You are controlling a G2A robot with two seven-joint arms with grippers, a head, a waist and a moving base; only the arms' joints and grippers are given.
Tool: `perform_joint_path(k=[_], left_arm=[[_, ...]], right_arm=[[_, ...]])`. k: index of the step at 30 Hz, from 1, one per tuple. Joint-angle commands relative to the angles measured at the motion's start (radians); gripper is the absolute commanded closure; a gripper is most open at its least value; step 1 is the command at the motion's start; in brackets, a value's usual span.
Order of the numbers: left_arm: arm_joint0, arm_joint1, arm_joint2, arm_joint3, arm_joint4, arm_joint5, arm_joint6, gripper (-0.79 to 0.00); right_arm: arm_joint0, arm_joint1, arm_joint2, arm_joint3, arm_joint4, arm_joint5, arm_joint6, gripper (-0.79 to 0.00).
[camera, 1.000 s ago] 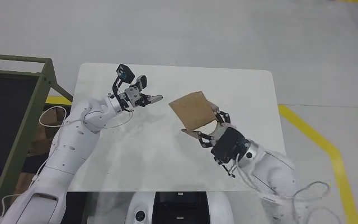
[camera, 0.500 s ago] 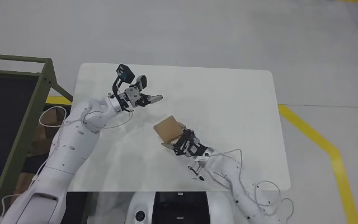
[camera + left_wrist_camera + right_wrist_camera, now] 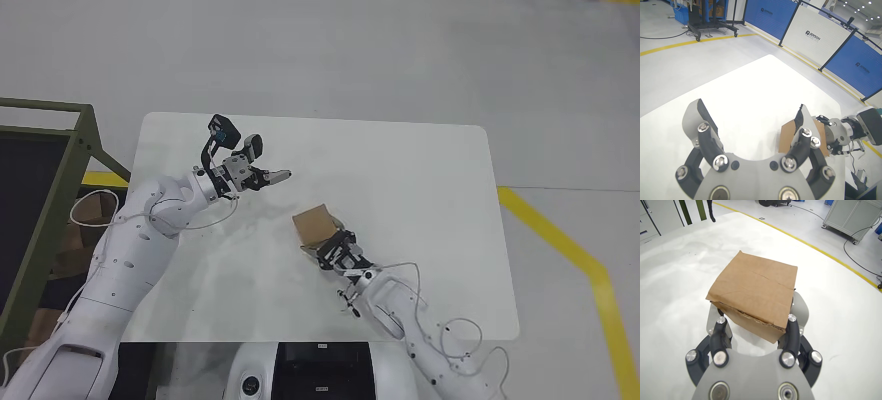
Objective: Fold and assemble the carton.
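A brown cardboard carton, folded into a box shape, is near the middle of the white table. My right gripper is shut on the carton, with one finger on each side of its near end. The left gripper is open and holds nothing, hovering over the table's left-centre, apart from the carton. In the left wrist view the carton is partly hidden behind one finger, with the right gripper behind it.
A green metal frame stands beside the table's left edge. Bare tabletop lies to the far side and to the right of the carton. Yellow floor lines run past the table on both sides.
The right arm has carried the carton from the table's right-middle towards the centre front and turned it flatter. The left arm has not moved.
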Motion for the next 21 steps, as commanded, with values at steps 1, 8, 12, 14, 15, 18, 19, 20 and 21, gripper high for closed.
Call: perform_joint_path(k=[1, 8, 12, 14, 15, 18, 19, 20, 21], left_arm=[[0.000, 0.000, 0.000, 0.000, 0.000, 0.000, 0.000, -0.785], [0.000, 0.000, 0.000, 0.000, 0.000, 0.000, 0.000, -0.785], [0.000, 0.000, 0.000, 0.000, 0.000, 0.000, 0.000, -0.785], [0.000, 0.000, 0.000, 0.000, 0.000, 0.000, 0.000, -0.785], [0.000, 0.000, 0.000, 0.000, 0.000, 0.000, 0.000, -0.785], [0.000, 0.000, 0.000, 0.000, 0.000, 0.000, 0.000, -0.785], [0.005, 0.000, -0.003, -0.002, 0.003, 0.020, 0.006, -0.785], [0.008, -0.001, -0.007, -0.004, 0.012, 0.045, 0.010, -0.785], [0.010, -0.001, -0.010, -0.005, 0.021, 0.069, 0.012, -0.785]], right_arm=[[0.003, -0.001, -0.003, 0.006, -0.001, 0.000, -0.002, -0.071], [0.012, -0.004, -0.011, 0.023, 0.013, 0.002, 0.000, -0.382], [0.012, -0.004, -0.011, 0.031, 0.016, 0.010, -0.007, -0.659], [0.012, -0.004, -0.011, 0.034, 0.020, 0.007, -0.015, -0.720], [0.011, -0.004, -0.010, 0.035, 0.023, 0.004, -0.018, -0.782], [0.009, -0.002, -0.009, 0.033, 0.027, -0.009, -0.028, -0.785], [0.008, -0.002, -0.009, 0.029, 0.030, -0.017, -0.033, -0.785], [0.007, -0.001, -0.008, 0.025, 0.031, -0.026, -0.038, -0.785], [0.005, 0.001, -0.007, 0.020, 0.028, -0.036, -0.039, -0.785]])
